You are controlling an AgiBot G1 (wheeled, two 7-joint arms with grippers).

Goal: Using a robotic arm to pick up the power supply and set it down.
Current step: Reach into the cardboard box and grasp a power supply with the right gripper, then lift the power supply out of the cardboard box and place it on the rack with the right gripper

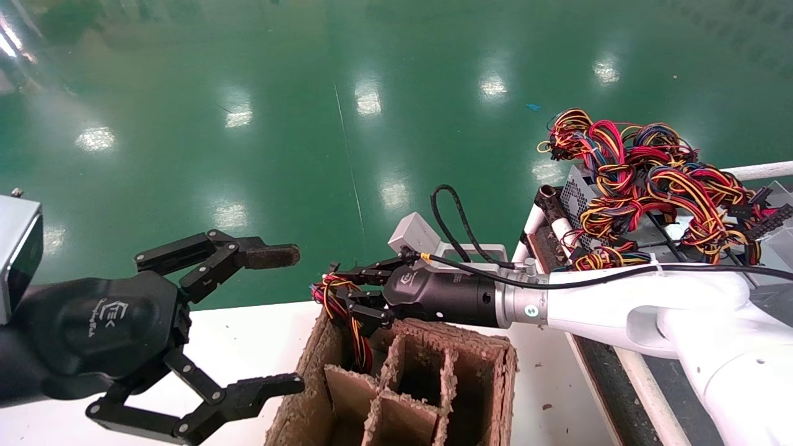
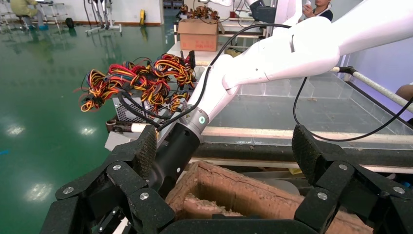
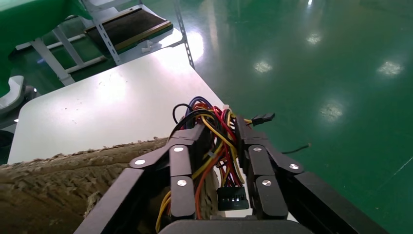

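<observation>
Two grippers are showing: the right gripper (image 1: 337, 296) is closing on a wire bundle (image 3: 214, 146) over the far-left corner of the cardboard box (image 1: 471, 396) on the desk (image 1: 248, 347), wires trailing into that compartment. The left gripper (image 1: 291, 319) is hanging spread wide beside the box. More power supplies (image 1: 579, 192) are sitting at the cart's far end.

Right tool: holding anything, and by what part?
Not yet. The right tool is closing on the wire bundle over the cardboard box; the power supply's body isn't visible. Left tool holds nothing.
</observation>
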